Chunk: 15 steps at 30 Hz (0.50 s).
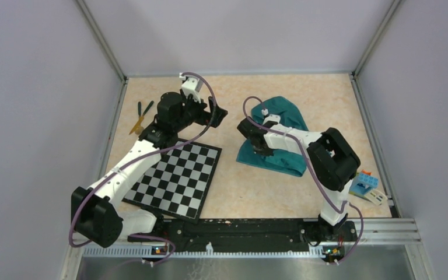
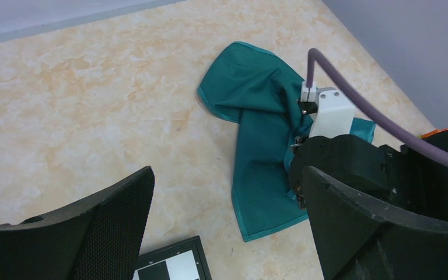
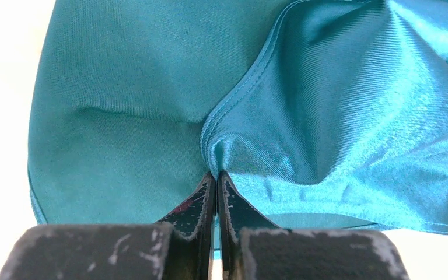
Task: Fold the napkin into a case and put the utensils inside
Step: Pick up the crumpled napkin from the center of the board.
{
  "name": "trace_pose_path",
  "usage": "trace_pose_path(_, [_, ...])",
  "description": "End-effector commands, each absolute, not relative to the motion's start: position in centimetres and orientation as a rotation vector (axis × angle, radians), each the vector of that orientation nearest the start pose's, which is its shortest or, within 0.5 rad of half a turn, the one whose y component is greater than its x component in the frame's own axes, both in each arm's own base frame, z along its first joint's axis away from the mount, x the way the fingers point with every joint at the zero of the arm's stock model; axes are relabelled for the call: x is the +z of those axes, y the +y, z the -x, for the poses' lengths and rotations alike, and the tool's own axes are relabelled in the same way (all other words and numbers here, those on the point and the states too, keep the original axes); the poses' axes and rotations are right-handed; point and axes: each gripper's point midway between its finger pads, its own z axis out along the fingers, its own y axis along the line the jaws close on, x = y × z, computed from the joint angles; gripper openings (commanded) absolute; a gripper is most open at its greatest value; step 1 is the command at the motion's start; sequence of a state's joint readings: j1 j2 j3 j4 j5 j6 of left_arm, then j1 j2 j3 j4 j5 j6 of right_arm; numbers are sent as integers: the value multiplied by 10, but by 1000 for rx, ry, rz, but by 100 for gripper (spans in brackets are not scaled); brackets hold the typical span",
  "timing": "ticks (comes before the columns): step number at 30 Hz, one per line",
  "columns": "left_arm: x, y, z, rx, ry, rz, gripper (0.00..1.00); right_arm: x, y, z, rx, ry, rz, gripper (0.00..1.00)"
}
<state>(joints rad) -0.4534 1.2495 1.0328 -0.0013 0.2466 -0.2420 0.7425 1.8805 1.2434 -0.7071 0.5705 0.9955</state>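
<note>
The teal-green napkin (image 1: 283, 119) lies crumpled and partly folded on the table, right of centre. It also shows in the left wrist view (image 2: 256, 111) and fills the right wrist view (image 3: 122, 87). My right gripper (image 1: 263, 151) is shut on a hemmed fold of the napkin (image 3: 216, 175), pinching it at the cloth's near left part. My left gripper (image 1: 216, 111) is open and empty (image 2: 227, 233), hovering left of the napkin and apart from it. The utensils (image 1: 142, 115), two dark green sticks and a yellowish-tan one, lie at the far left by the wall.
A black-and-white checkerboard (image 1: 178, 175) lies near left under the left arm; its corner shows in the left wrist view (image 2: 169, 265). Blue-and-orange toy blocks (image 1: 366, 184) sit at the near right edge. Walls enclose the table on three sides.
</note>
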Motion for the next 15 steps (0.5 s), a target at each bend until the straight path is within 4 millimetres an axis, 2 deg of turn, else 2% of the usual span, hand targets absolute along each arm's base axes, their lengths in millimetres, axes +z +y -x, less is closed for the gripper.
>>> trace_pose_path(1, [294,-236,-357,-734,1762,-370,100,66,194,-313,-199,2455,-434,0])
trace_pose_path(5, [270,-247,-357,-694,1867,-353,100,80,187,-302,-151,2453,-387,0])
trace_pose_path(8, [246,-268,-341,-727,1979,-372,100,94,183,-297,-96,2430,-321,0])
trace_pose_path(11, [203,-279,-318,-825,2130,-339,100,106,185,-293,42,2403,-239,0])
trace_pose_path(15, [145,-289,-286,-809,2300,-293,100,122,191,-288,202,2338,-150,0])
